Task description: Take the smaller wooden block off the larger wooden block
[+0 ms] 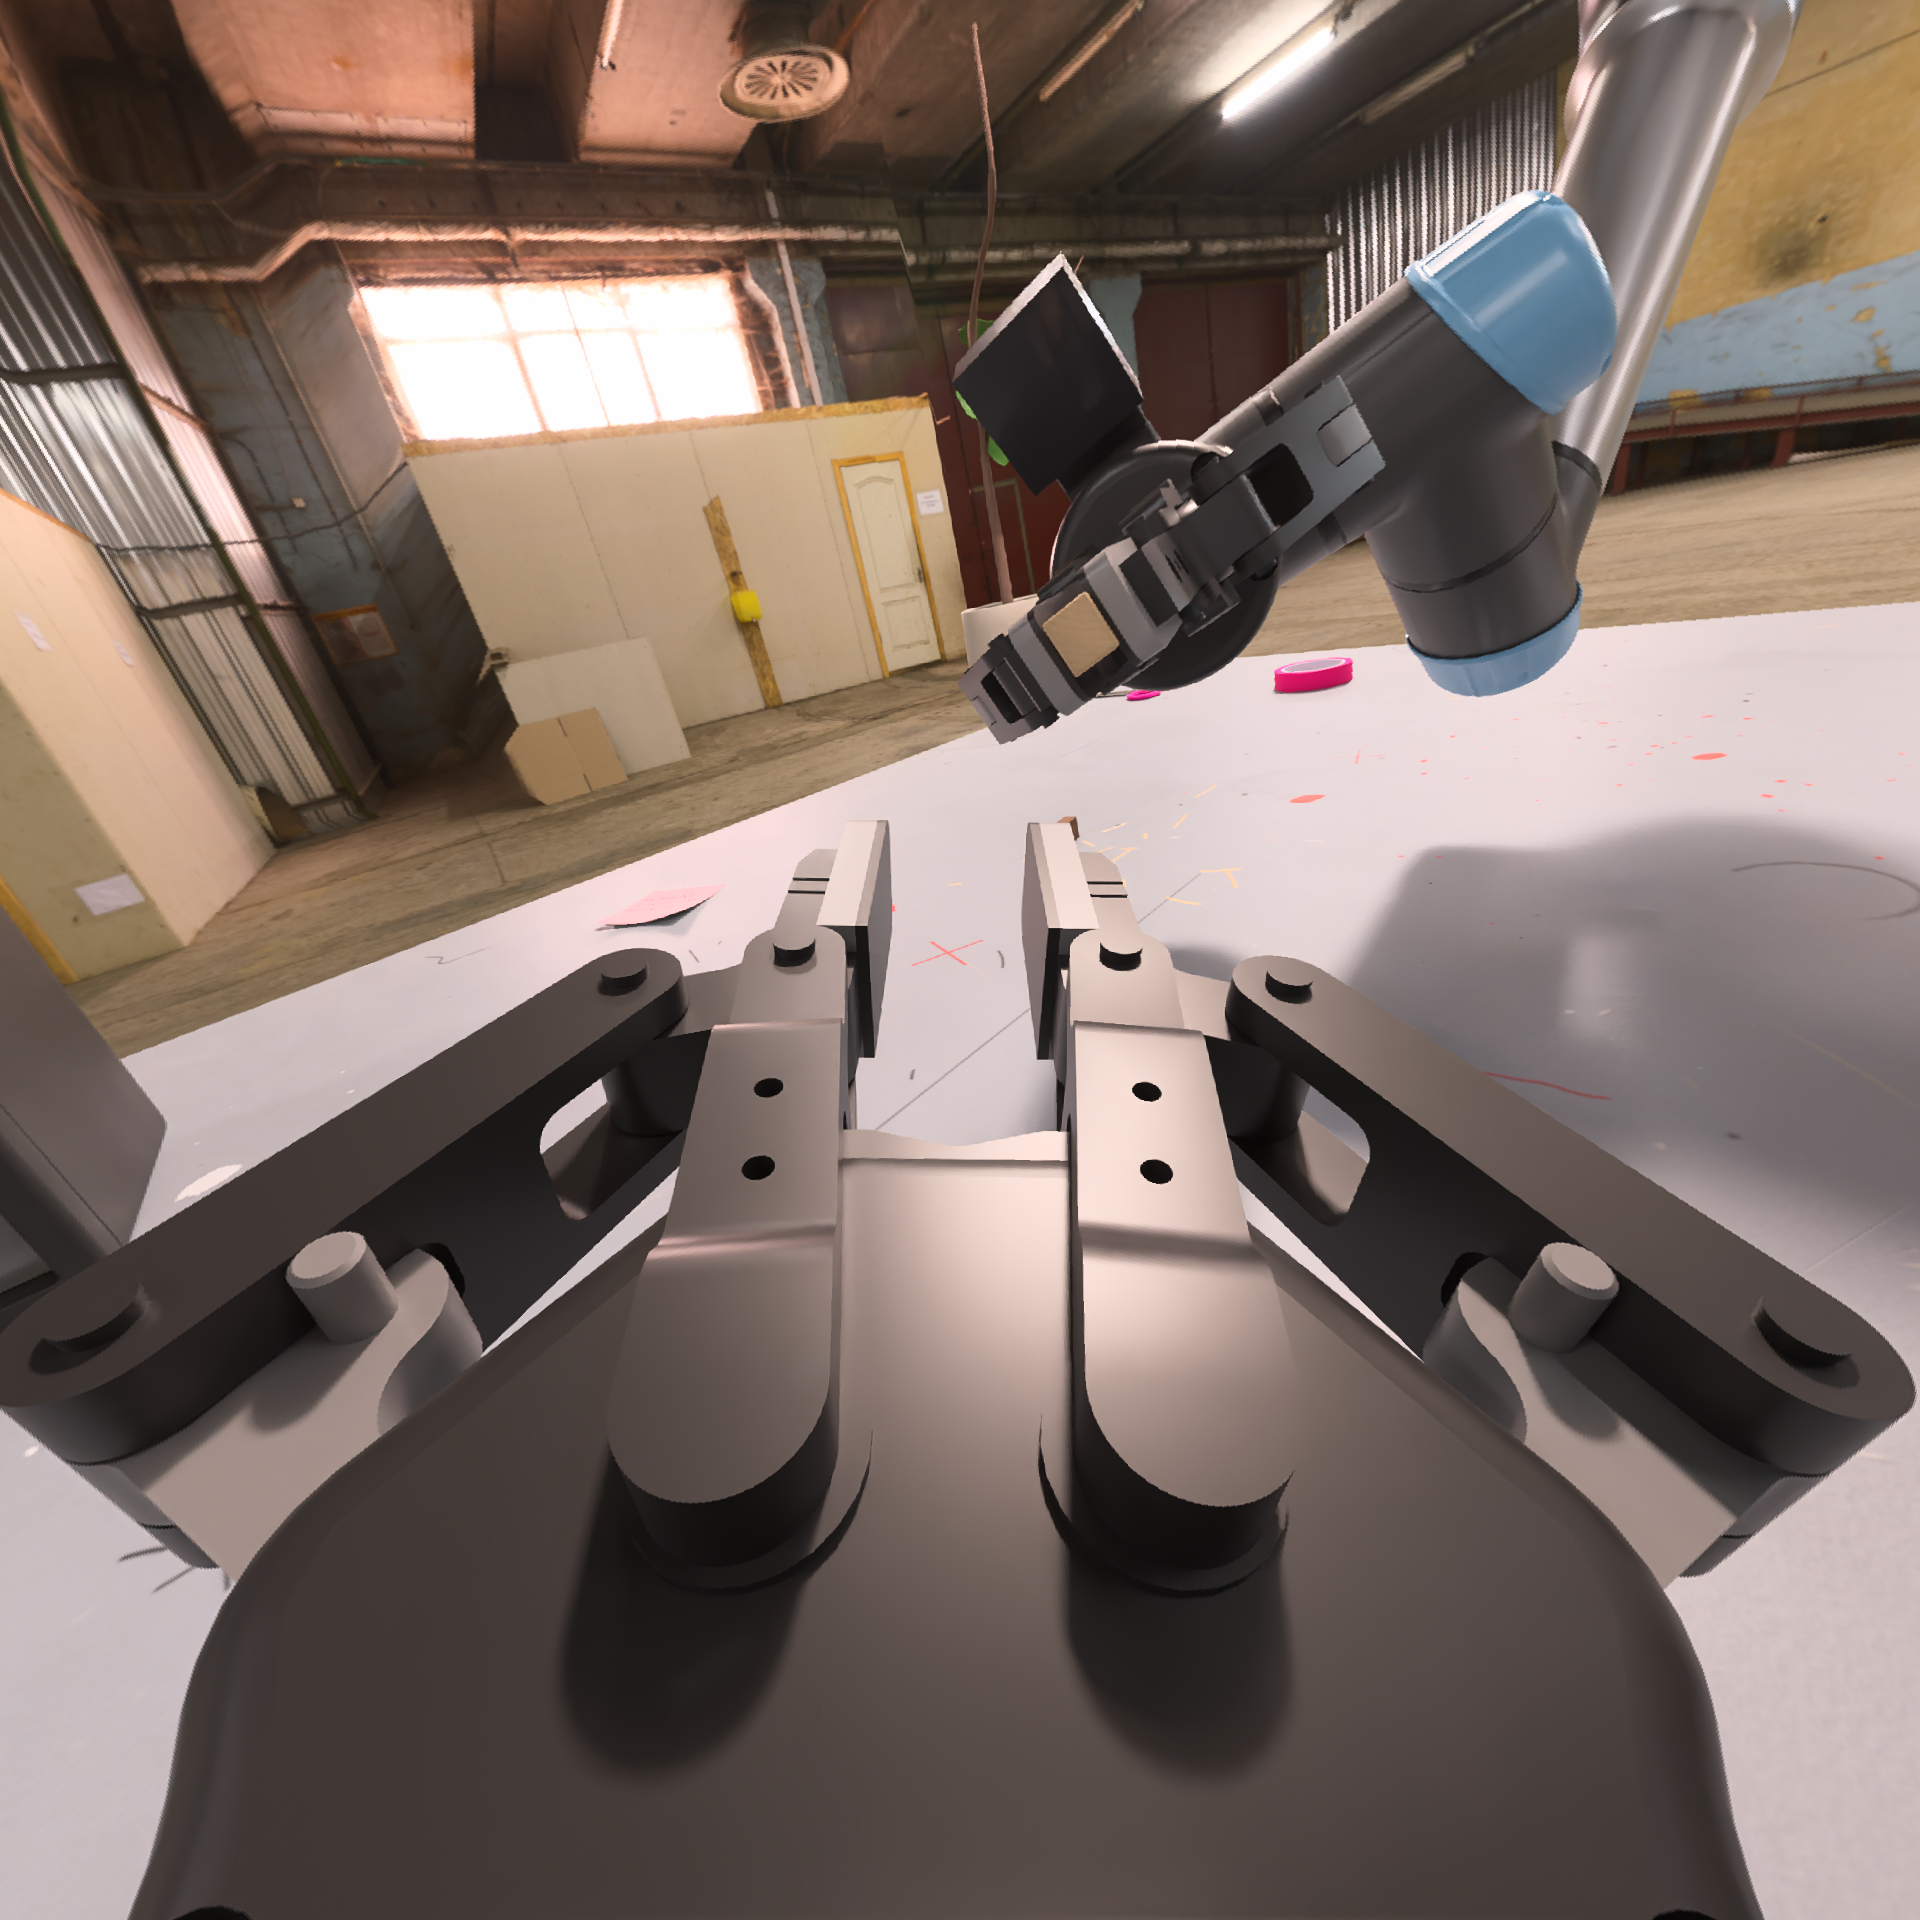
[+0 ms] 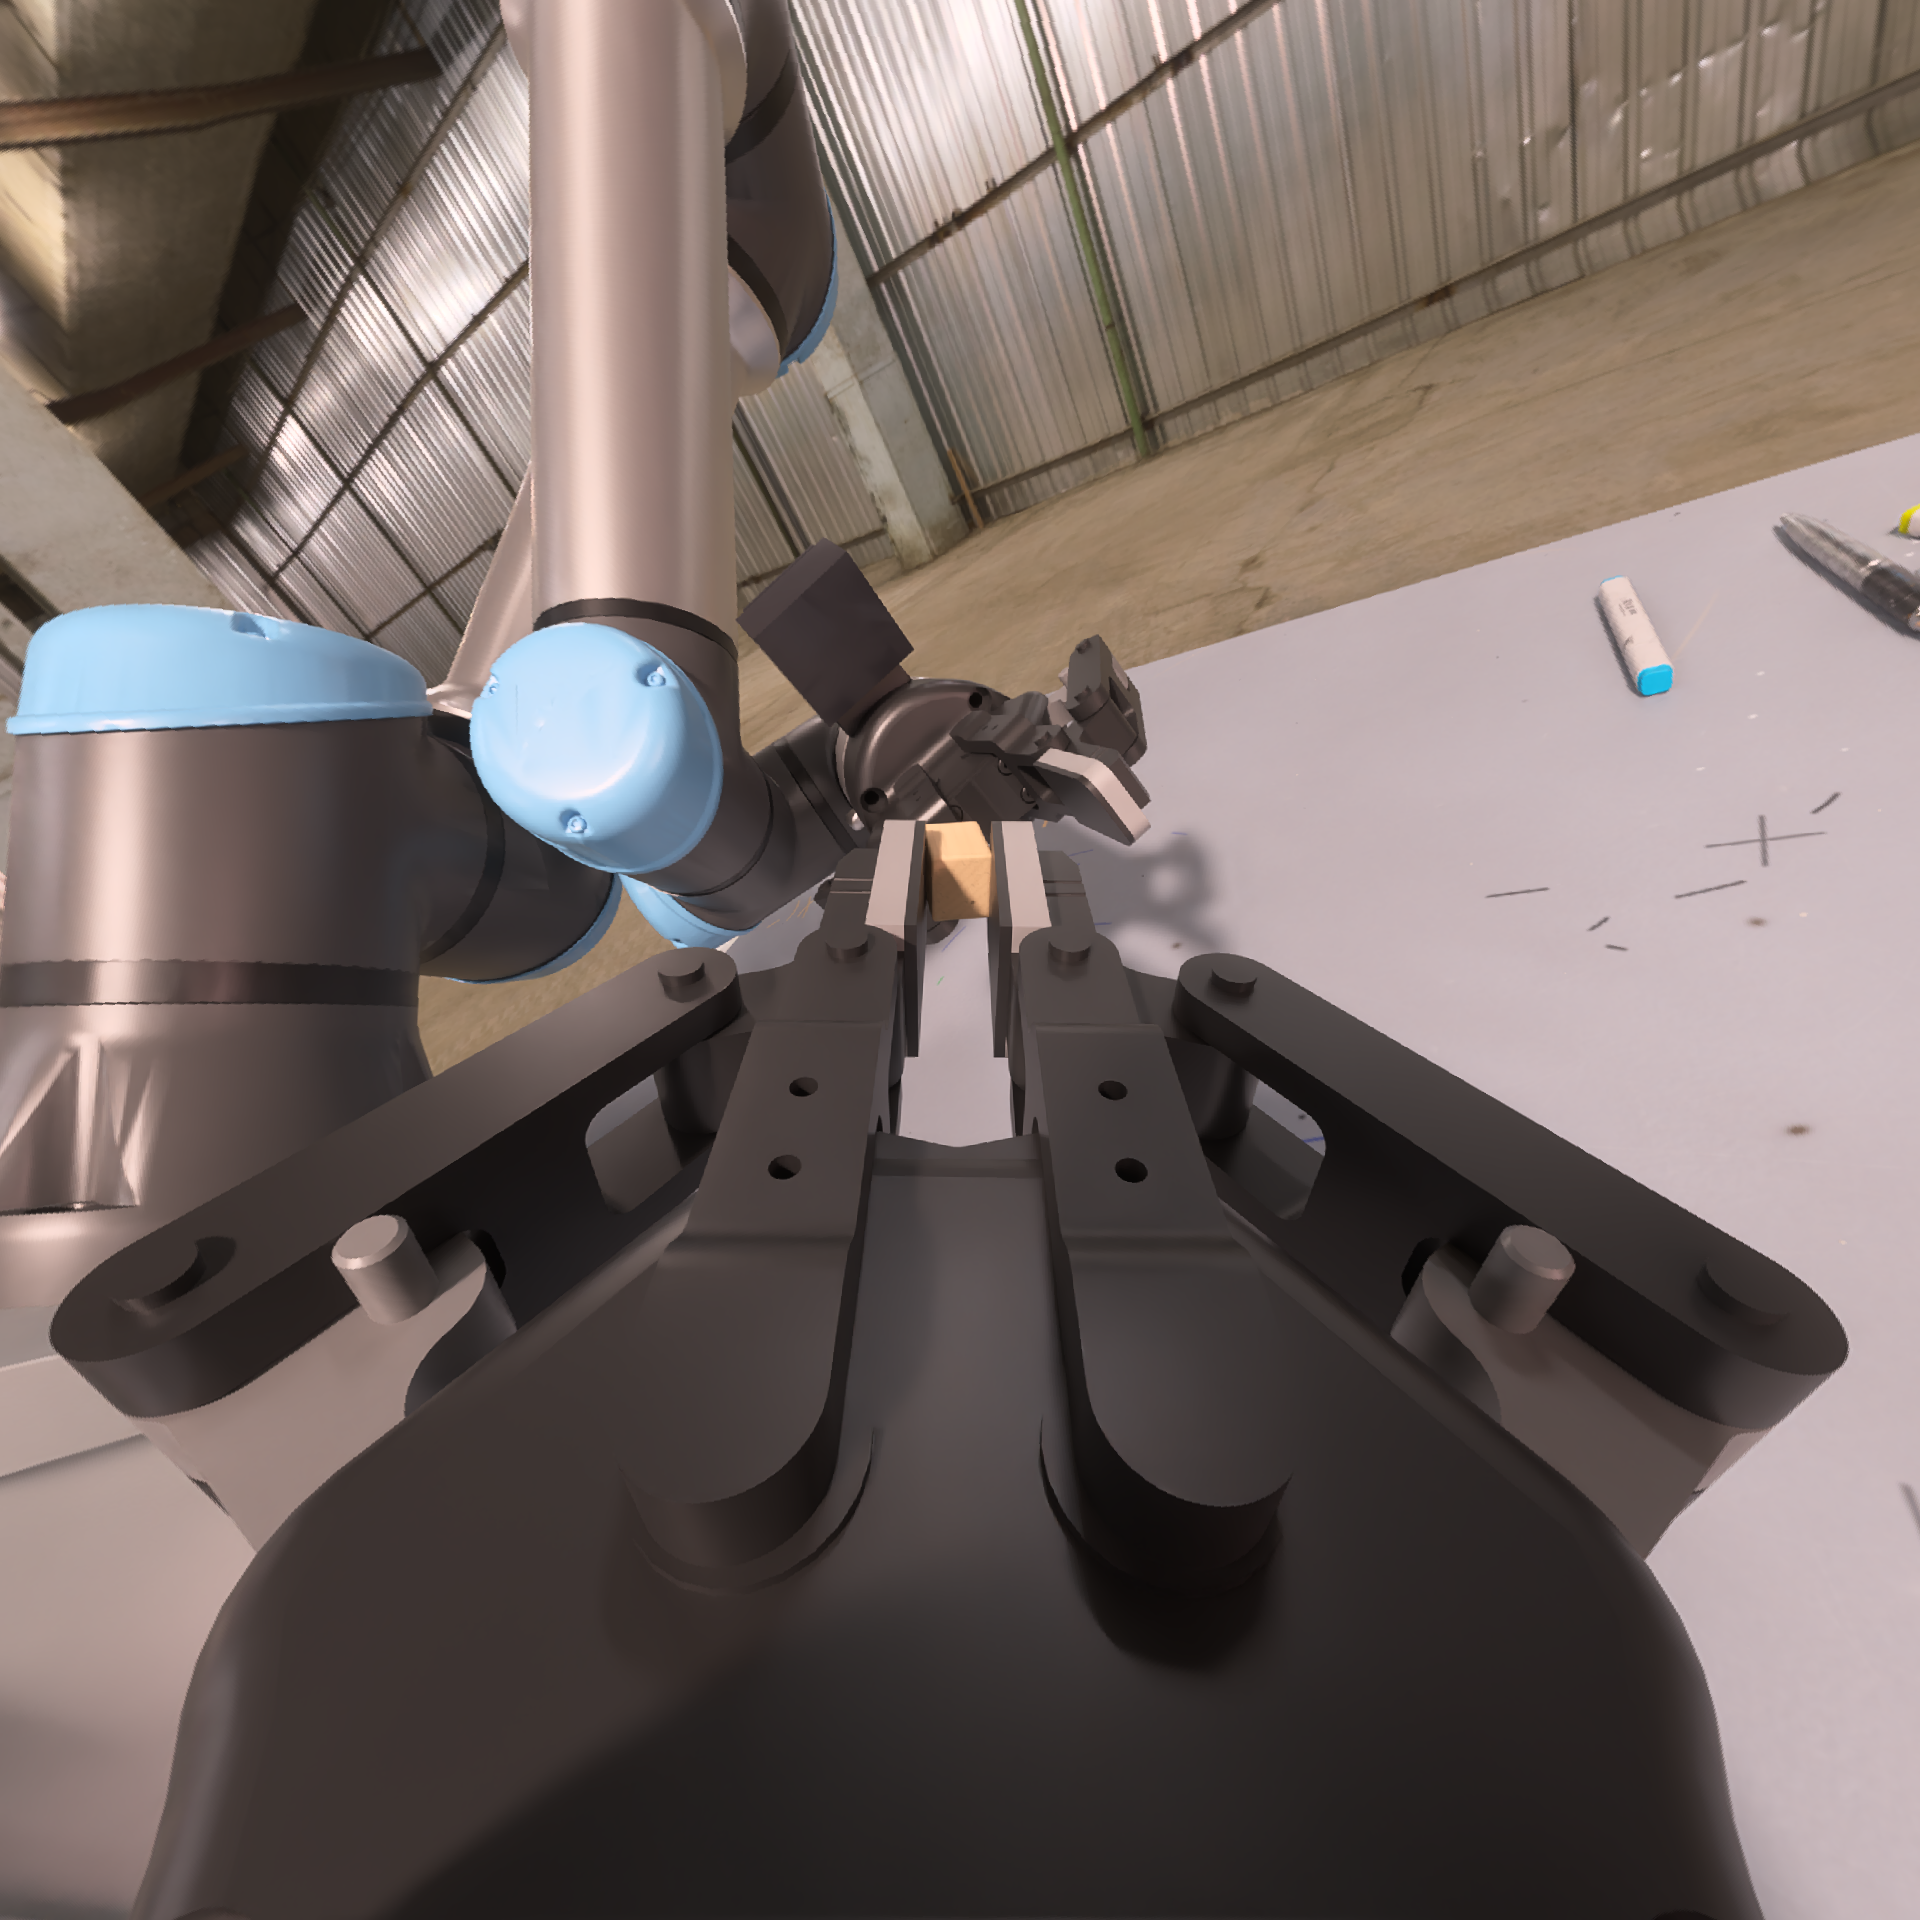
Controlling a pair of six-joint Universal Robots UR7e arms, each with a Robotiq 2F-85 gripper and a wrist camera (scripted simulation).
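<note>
Right gripper [image 2: 956,873] pinched the small block [image 2: 958,871] up off the table [image 2: 1455,1039], clear for moving; left gripper [image 1: 956,883] sat spread, empty.

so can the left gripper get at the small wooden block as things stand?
Probably not. The right gripper is shut on the small wooden block and holds it above the table, its fingers covering two sides. The left gripper is open and empty, apart from it.

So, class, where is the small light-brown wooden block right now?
The small light-brown wooden block sits clamped between the right end effector fingertips, lifted above the grey table; the left wrist view shows it too.
</note>
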